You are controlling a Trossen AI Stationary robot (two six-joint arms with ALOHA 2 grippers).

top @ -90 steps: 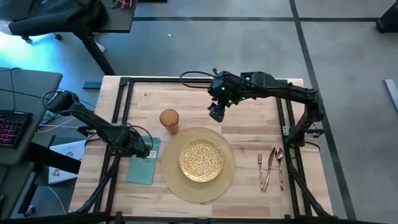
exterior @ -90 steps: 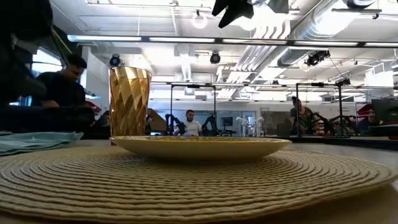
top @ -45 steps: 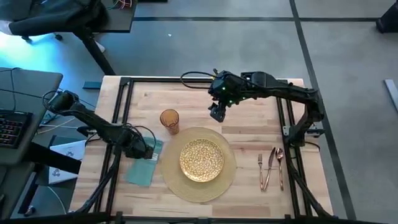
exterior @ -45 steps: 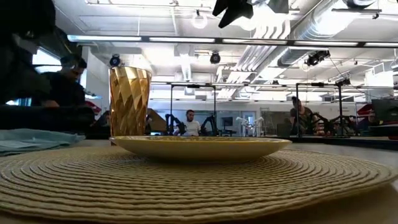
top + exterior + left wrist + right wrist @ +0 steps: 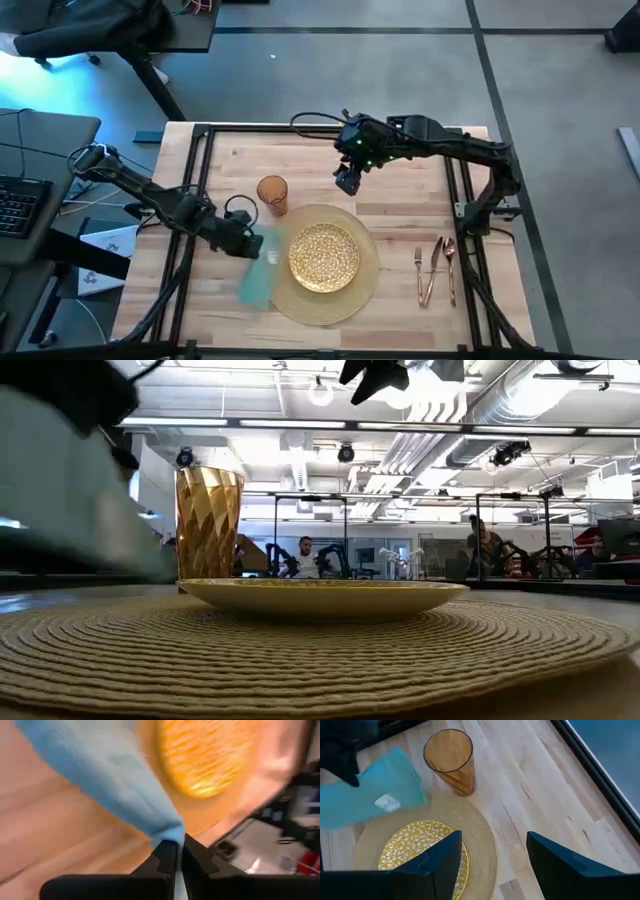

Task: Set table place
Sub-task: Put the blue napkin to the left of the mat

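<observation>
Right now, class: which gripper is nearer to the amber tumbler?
Left. The left gripper, shut on the teal napkin, sits just beside the amber tumbler, toward the table's front. The right gripper hangs open farther off on the tumbler's other side.

Robotics lab: more arm rigs (image 5: 335, 560), ceiling ducts (image 5: 470, 405).

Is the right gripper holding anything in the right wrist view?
No, the right gripper is open and empty, above bare table behind the placemat, while the left gripper holds the napkin.
</observation>
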